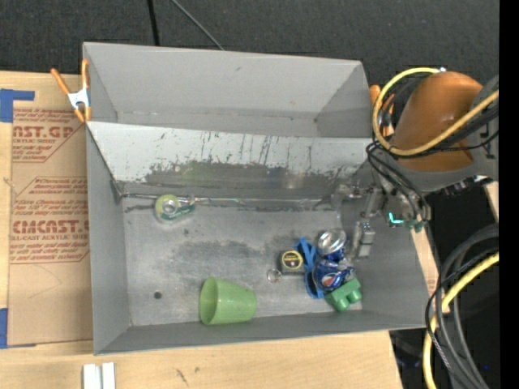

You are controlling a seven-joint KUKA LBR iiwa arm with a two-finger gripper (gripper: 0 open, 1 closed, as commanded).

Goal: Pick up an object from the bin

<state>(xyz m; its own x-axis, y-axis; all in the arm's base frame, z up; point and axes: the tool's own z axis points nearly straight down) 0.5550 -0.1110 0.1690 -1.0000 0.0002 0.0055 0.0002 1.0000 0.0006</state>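
Camera view shows the tool (362,232), gape not discernible, beside a blue-and-silver tangle (323,267) stretched far-to-near.

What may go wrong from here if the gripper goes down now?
The gripper hangs by a tight cluster near the bin's right wall: a blue tangled piece, a silver round piece, a green block. It may lift two together or push them apart. That wall is close, so it might scrape it.
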